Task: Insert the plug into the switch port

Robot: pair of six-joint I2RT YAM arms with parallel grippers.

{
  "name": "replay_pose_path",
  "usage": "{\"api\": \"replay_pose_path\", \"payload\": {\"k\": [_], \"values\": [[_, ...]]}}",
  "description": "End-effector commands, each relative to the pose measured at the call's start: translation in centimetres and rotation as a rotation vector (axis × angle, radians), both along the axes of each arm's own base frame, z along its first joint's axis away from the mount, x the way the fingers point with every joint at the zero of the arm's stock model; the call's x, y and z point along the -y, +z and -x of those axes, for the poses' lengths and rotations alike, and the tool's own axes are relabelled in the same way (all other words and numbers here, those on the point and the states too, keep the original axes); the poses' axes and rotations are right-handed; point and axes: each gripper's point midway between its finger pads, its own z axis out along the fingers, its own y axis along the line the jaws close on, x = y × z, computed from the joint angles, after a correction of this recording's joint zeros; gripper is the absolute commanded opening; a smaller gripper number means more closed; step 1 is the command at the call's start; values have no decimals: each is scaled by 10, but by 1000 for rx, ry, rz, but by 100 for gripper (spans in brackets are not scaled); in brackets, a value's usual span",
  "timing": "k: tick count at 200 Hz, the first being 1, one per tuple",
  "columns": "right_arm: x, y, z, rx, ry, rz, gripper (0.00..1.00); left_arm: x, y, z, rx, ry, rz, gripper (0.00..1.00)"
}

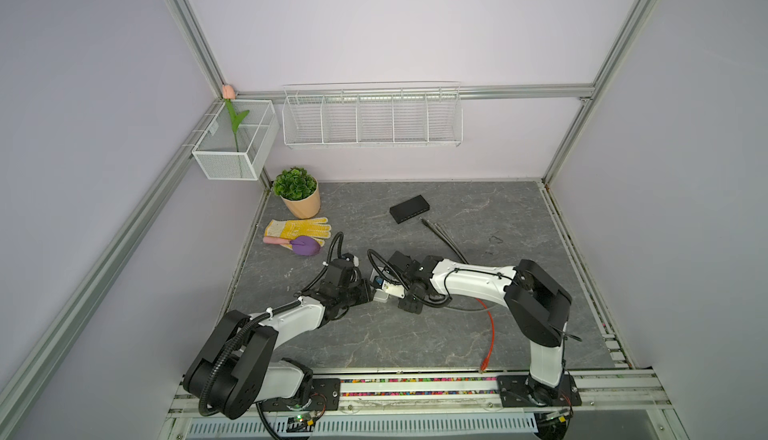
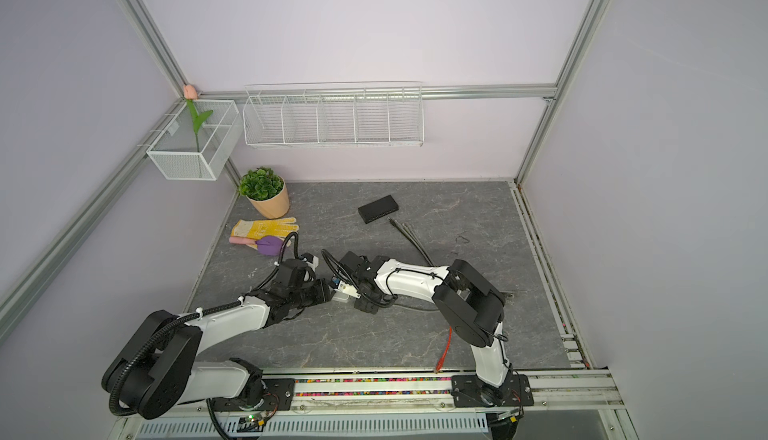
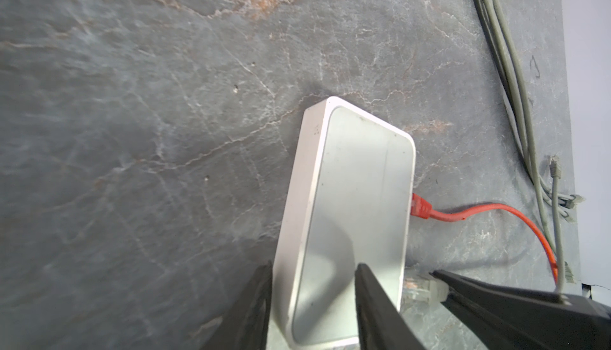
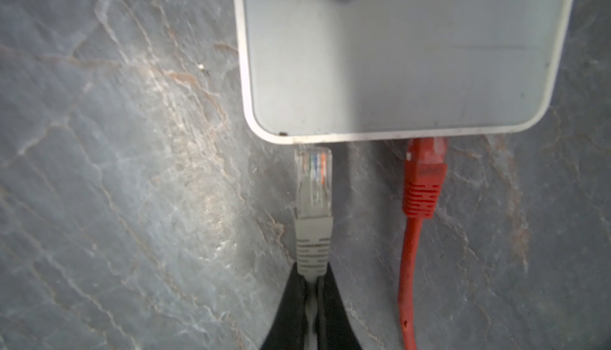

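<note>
Grey marbled bench (image 1: 415, 334) inside a lilac-walled frame; the 2 arms meet at lower centre in both top views. Right hand (image 4: 311, 277) is clamped, its fingers (image 4: 291, 308) together on the grey boot just behind the plug (image 4: 313, 179); the clear plug lies level, its tip touching or just short of the port side of the white switch (image 4: 396, 67), not seated. Just beside it a red plug (image 4: 425, 173) sits in a neighbouring port; its red cable (image 1: 492, 329) trails toward the lower right of the frame.

Left hand (image 3: 314, 265) has its fingers apart astride the switch's end, 1 finger (image 3: 254, 298) against the side wall, the other over the top face; whether they pinch it I cannot tell.

Further out, a black box (image 1: 409, 208) lies at upper centre of the bench, with loose grey cables (image 1: 444, 238) near it; a potted plant (image 1: 297, 192), yellow glove (image 1: 299, 228) and purple trowel (image 1: 307, 245) sit at the bench's upper left.
</note>
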Motion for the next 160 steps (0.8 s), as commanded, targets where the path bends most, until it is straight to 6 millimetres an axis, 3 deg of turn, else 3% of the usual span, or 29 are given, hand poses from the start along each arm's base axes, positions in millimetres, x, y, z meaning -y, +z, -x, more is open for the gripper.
{"api": "replay_pose_path", "payload": {"k": [1,160], "values": [[-1,2,2,-11,-12,-21,7,-1,1,2,8,-10,5,41],[-3,-5,-2,-13,-7,-1,6,-2,-4,5,-5,-29,-8,38]]}}
